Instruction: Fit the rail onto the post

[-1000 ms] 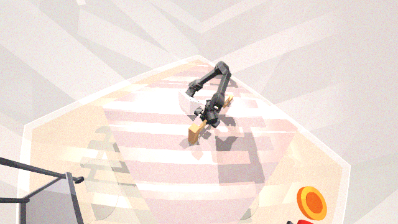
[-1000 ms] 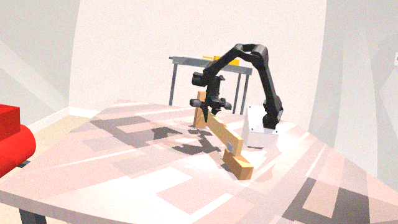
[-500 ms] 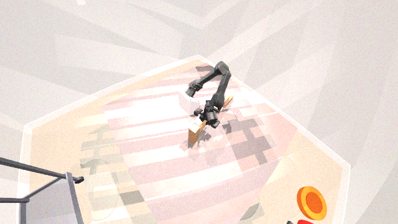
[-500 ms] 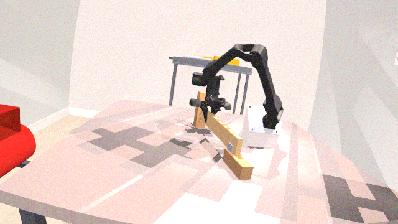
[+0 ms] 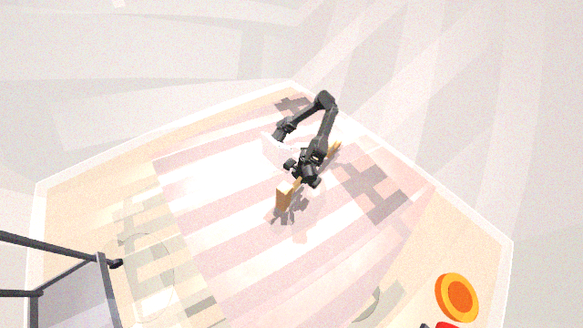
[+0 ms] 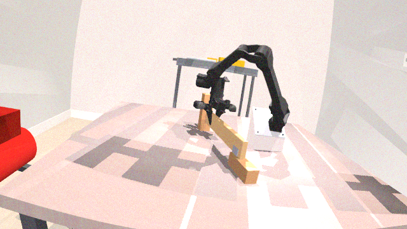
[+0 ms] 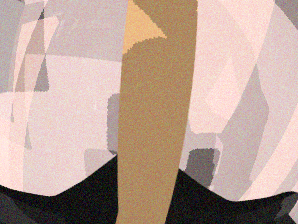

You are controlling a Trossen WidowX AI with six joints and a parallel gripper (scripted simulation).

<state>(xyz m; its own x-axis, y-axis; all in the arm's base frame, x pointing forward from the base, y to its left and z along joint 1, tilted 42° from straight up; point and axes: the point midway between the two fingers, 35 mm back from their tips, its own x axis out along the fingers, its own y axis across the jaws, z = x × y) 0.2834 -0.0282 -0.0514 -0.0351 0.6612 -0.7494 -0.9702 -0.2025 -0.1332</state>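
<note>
The long wooden rail point(image 6: 227, 131) point(image 7: 155, 100) is raised off the table along its length. Its far end sits at the grey bracket point(image 6: 234, 150) on the low footboard block point(image 6: 243, 170). My gripper point(image 6: 214, 118) point(image 7: 140, 160) is shut on the rail near its post end, with one finger on each side. The upright wooden post point(image 5: 284, 199) point(image 6: 203, 123) stands just beyond the rail's near end. The rail looks roughly level. The fingers and rail hide the pegs and holes, so I cannot tell whether the pegs are in the holes or the end touches the post.
The arm's white base block point(image 6: 267, 143) stands beside the rail. A red object point(image 6: 16, 146) is beyond the table's left edge in the exterior view. A grey side table point(image 6: 216, 65) with yellow things stands behind. Patchy shadows and light cross the tabletop.
</note>
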